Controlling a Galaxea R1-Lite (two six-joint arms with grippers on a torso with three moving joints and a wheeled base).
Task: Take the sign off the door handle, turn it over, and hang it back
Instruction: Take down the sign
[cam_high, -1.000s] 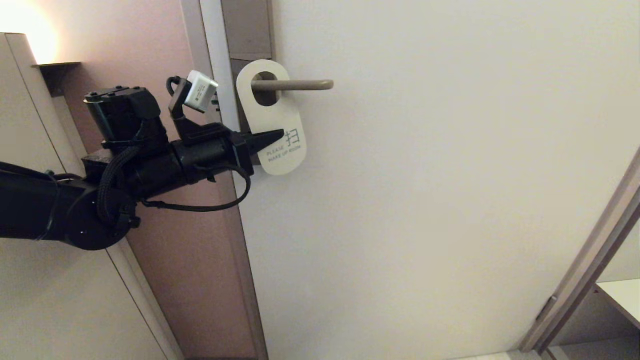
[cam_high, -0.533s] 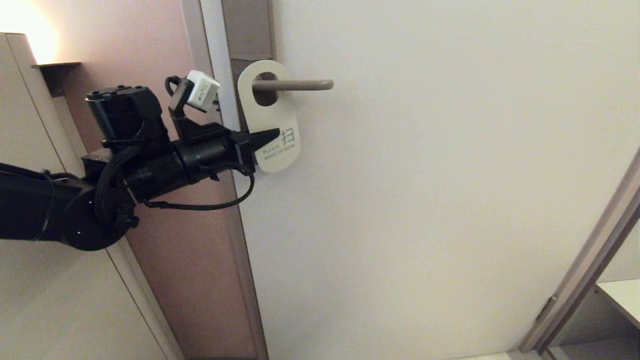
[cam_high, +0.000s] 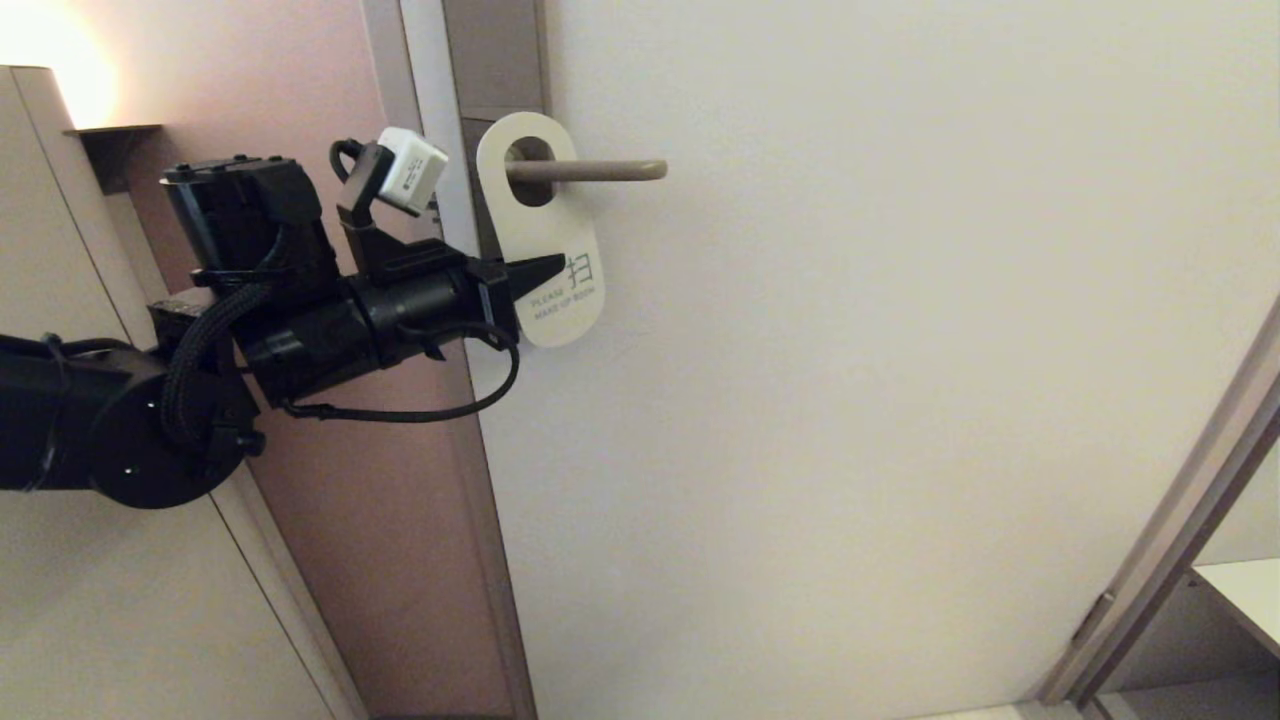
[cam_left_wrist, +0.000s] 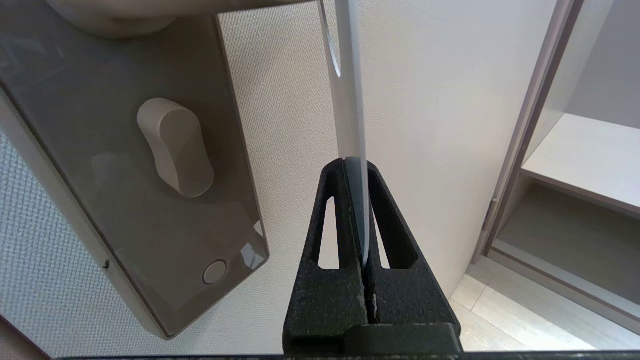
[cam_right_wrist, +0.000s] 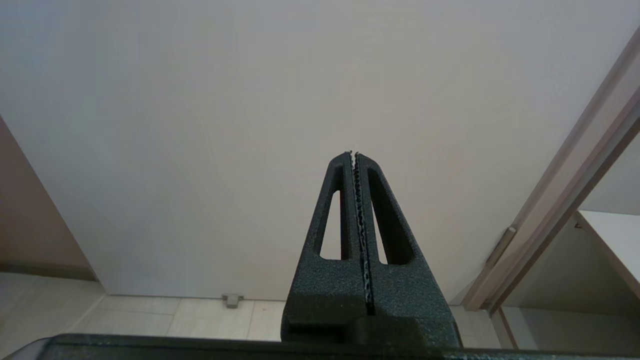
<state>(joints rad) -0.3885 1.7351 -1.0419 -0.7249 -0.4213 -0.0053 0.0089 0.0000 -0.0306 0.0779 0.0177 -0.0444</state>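
Left gripper (cam_high: 555, 268) is clenched on the sign (cam_high: 545, 245), white side out, its hole around the handle (cam_high: 590, 171); right gripper (cam_right_wrist: 354, 155) clenched on nothing

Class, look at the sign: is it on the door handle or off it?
On. The handle passes through the hole of the sign, which hangs with its white side out; the left pincer is shut on its lower edge.

The sign (cam_high: 540, 235) hangs tilted on the door handle (cam_high: 590, 170), white side out. Teal "PLEASE MAKE UP ROOM" lettering shows.
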